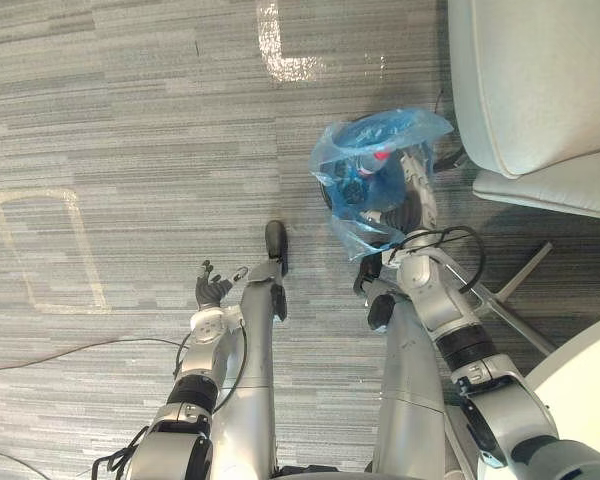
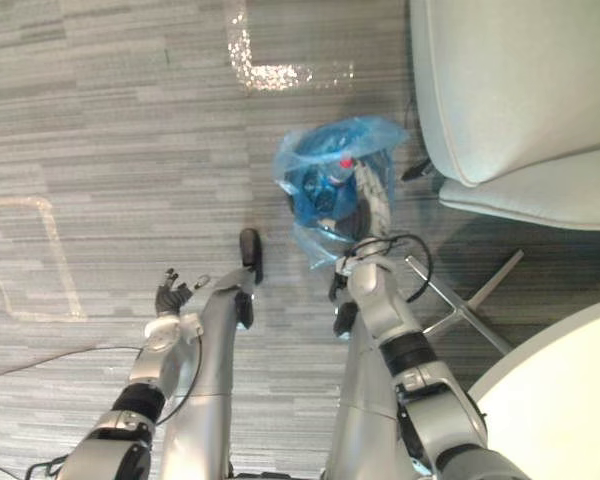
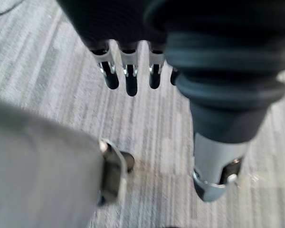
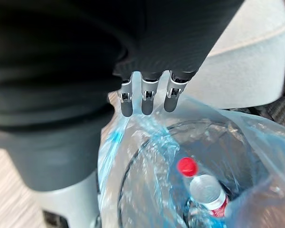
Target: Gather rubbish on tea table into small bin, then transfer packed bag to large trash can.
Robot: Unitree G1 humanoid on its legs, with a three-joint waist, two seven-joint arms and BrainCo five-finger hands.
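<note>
A small dark bin (image 1: 365, 190) lined with a blue plastic bag (image 1: 380, 135) stands on the carpet beside a chair. Inside it lies a clear bottle (image 4: 206, 190) with a red cap (image 4: 186, 166). My right hand (image 1: 418, 185) reaches over the bin's right side. Its straight fingers (image 4: 142, 102) point at the bag's rim (image 4: 133, 130) and hover just above the plastic, closing on nothing. My left hand (image 1: 211, 290) hangs over bare carpet at the lower left, well away from the bin. Its fingers (image 3: 128, 78) are relaxed and spread, and it is empty.
A light grey chair (image 1: 540, 80) stands close behind and to the right of the bin, its metal base legs (image 1: 515, 300) spreading over the floor. A white round table edge (image 1: 590, 390) shows at the lower right. Pale tape marks (image 1: 40, 250) lie on the carpet to the left.
</note>
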